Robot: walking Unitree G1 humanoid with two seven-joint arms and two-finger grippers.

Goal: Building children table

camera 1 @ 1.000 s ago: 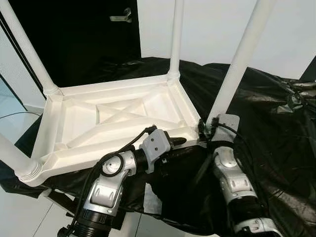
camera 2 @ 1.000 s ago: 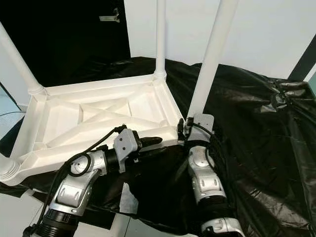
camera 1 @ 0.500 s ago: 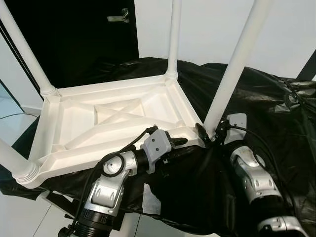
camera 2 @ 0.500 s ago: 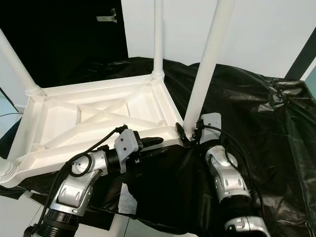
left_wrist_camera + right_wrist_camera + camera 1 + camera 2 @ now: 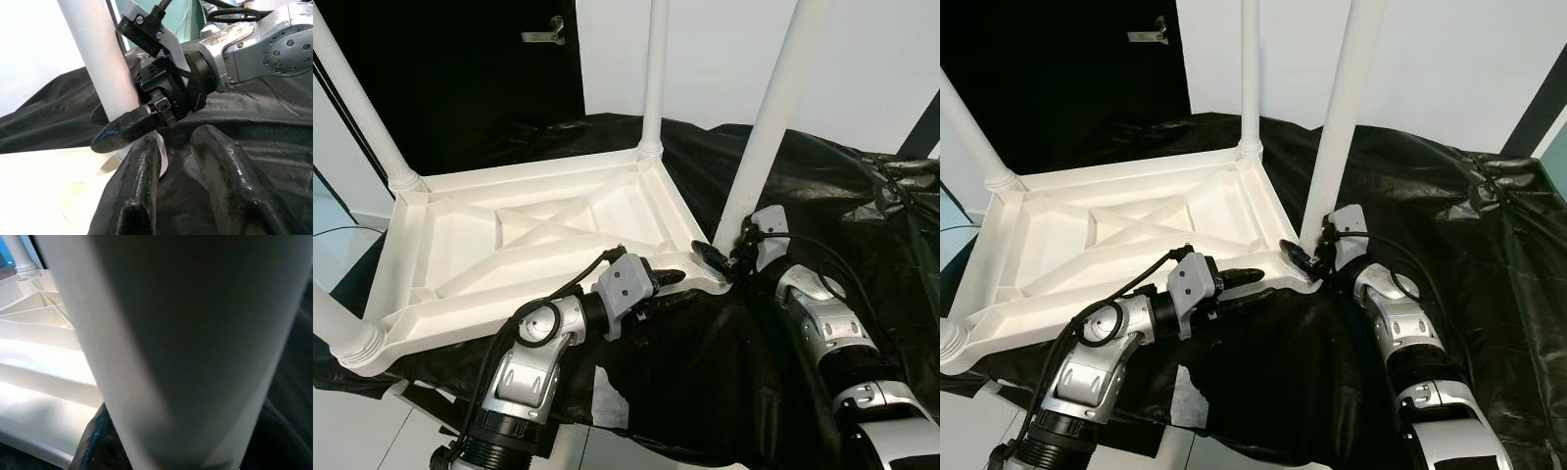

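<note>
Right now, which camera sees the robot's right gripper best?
The left wrist view: the right gripper is close up, a black finger against the white table leg. The eye views show it small at the leg's base. The right wrist view shows mostly leg.

My head views are bright and sharp, lit evenly from above. The white tabletop [image 5: 538,245] glares slightly, while the black sheet [image 5: 832,196] shows soft sheen on its wrinkles. In my right wrist view the leg [image 5: 186,347] looms blurred and shaded. My left fingers [image 5: 132,196] look soft.
</note>
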